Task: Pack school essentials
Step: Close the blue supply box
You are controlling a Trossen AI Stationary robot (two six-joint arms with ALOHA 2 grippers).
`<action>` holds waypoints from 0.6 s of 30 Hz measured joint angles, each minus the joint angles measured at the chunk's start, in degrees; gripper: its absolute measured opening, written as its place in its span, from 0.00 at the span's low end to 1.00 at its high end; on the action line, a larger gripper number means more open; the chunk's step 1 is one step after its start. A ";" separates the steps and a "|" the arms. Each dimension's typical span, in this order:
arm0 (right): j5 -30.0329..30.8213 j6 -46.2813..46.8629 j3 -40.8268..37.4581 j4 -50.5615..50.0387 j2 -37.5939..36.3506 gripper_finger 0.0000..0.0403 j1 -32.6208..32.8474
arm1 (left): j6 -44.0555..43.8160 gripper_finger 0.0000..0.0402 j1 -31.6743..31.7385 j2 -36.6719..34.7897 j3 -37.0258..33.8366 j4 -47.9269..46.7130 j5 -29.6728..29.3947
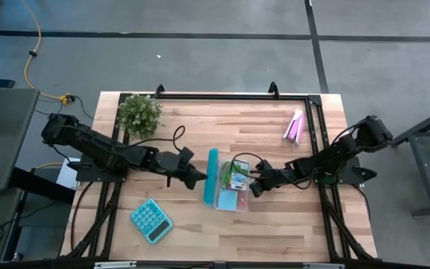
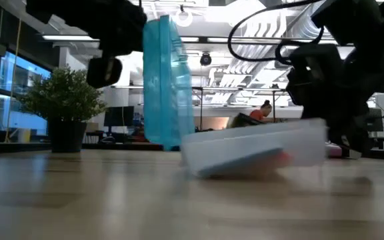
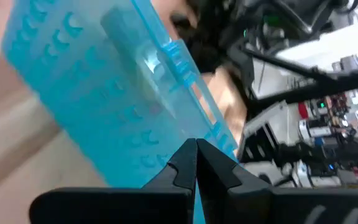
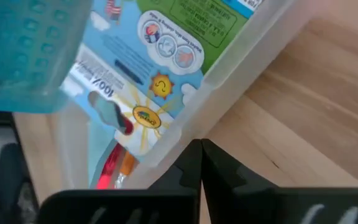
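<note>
A clear plastic pencil box [image 1: 231, 190] lies mid-table, its teal lid [image 1: 212, 175] standing upright along its left side. Inside I see the yellow-green crayon box [image 4: 166, 56], green-handled scissors [image 1: 237, 173] and red and orange pencil ends [image 4: 114, 169]. My left gripper [image 1: 198, 179] is just left of the lid and shut on nothing, its tips against the lid's outer face. My right gripper [image 1: 254, 188] is at the box's right side and shut on nothing, its tips against the outside of the wall. In the low view the box [image 2: 255, 148] sits tilted, its right end raised. My left gripper touches the teal lid [image 3: 188, 134] from outside with its closed fingers, coming roughly level from the table's left. The lid stands upright on its hinge side. My right gripper touches the clear box's right-hand wall, both closed fingers outside it, coming from the table's right and slanting down. That side of the box is raised off the table; the other side rests on it.
A small potted plant [image 1: 140, 113] stands at the far left. A teal calculator [image 1: 151, 220] lies near the front left. A pink-and-purple tube-like item [image 1: 295, 127] lies at the far right. Black frame rails [image 1: 230, 97] run along the table's edges.
</note>
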 joint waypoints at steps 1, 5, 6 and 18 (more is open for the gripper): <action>0.39 -0.02 0.05 0.58 0.00 0.00 -0.02 | 0.98 0.00 0.08 0.21 0.05 1.13 -1.22; 1.38 -0.02 0.06 2.04 0.00 0.00 -0.24 | 4.31 0.00 1.02 0.23 0.66 1.91 -4.55; 1.38 0.00 0.06 2.43 0.04 0.00 -0.40 | 4.57 0.00 1.34 0.23 0.66 1.75 -4.77; 1.57 -0.70 0.06 3.90 0.11 0.00 -3.26 | 2.12 0.00 1.49 11.29 0.59 8.39 -0.81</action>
